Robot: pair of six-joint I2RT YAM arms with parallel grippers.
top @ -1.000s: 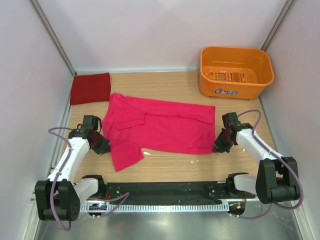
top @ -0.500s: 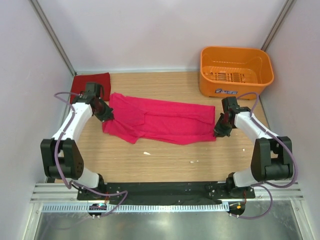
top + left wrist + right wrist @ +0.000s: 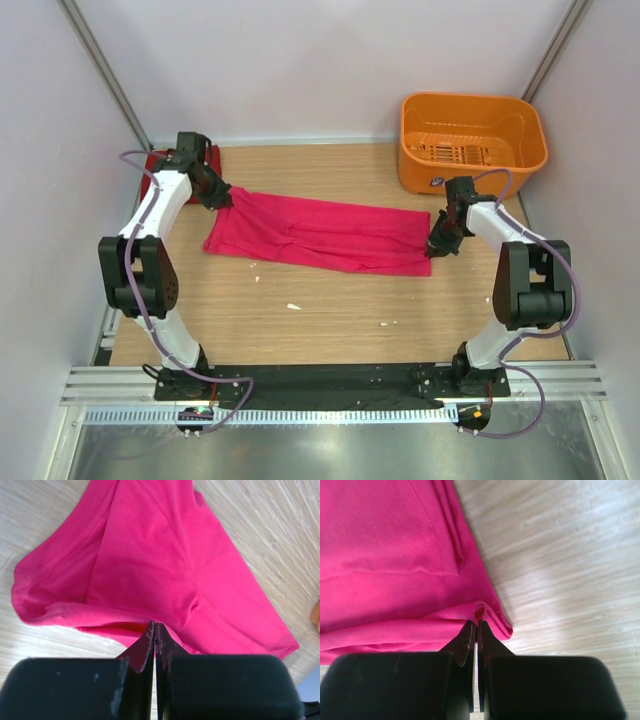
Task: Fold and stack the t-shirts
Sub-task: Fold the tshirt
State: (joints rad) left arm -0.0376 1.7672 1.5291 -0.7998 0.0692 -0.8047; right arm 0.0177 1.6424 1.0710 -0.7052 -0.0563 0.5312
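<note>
The bright magenta-pink cloth t-shirt (image 3: 320,235) is lying as a long folded band left of the orange plastic basket (image 3: 505,175). The left gripper (image 3: 222,197) is pinching the corner farthest from the basket, jaws closed on cloth; the right gripper (image 3: 436,248) is clamping the end nearest it. The darker crimson folded t-shirt (image 3: 211,158) is sitting far left of the basket. Both grips should be moving evenly, holding the band taut so edges are meeting squarely.
</note>
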